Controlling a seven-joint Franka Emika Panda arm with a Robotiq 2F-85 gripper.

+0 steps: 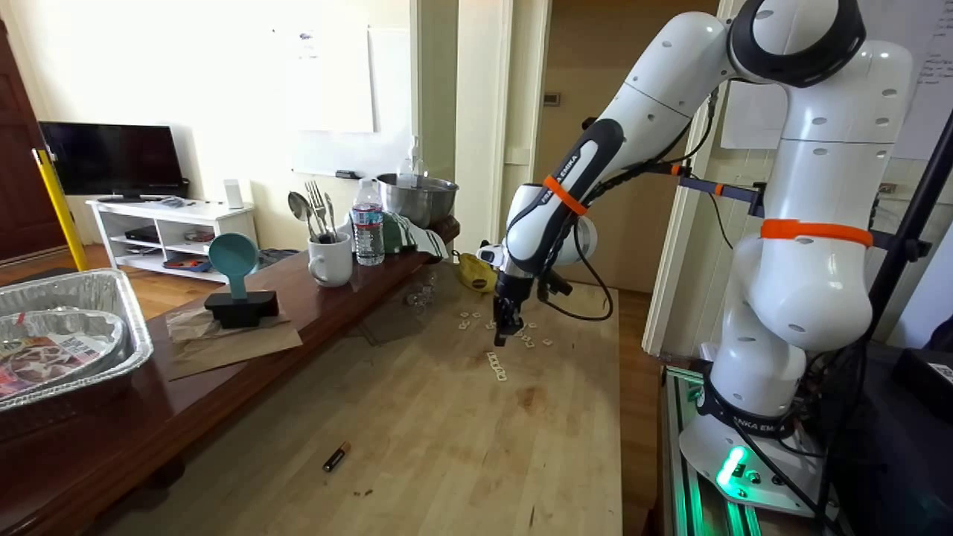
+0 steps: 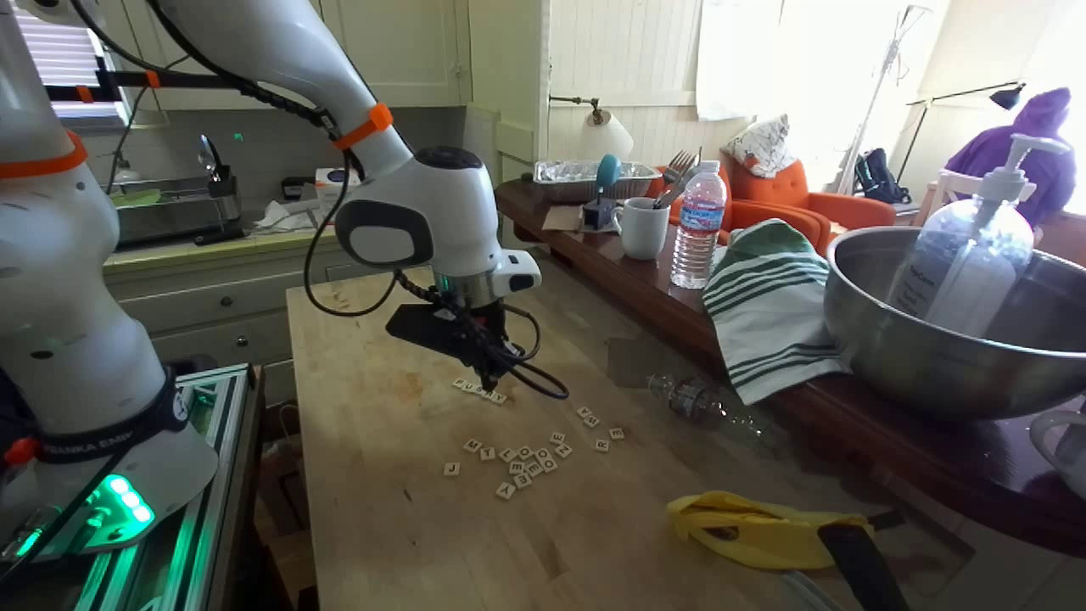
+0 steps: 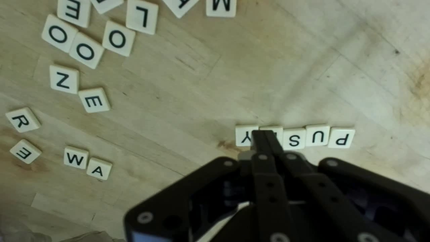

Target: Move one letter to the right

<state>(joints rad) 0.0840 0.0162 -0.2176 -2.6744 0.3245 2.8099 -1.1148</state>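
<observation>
White letter tiles lie flat on the wooden table. A short row of tiles (image 1: 496, 366) shows in both exterior views (image 2: 465, 386). In the wrist view it reads upside down as a P tile (image 3: 341, 137), a U tile (image 3: 317, 135), an S tile (image 3: 294, 139), a partly hidden tile (image 3: 276, 129) and a Y tile (image 3: 243, 135). My gripper (image 3: 263, 132) is shut, its fingertips together with nothing between them. It hangs over the row, covering part of the Y tile and most of its neighbour's letter. The gripper also shows in both exterior views (image 1: 500, 341) (image 2: 490, 386).
Several loose tiles (image 2: 533, 467) lie scattered near the row. A yellow bag (image 2: 755, 530) and a clear plastic bottle (image 2: 691, 397) lie on the table. A battery (image 1: 336, 456) lies farther off. A raised dark wooden ledge (image 1: 298, 327) carries a mug, bottle and bowl.
</observation>
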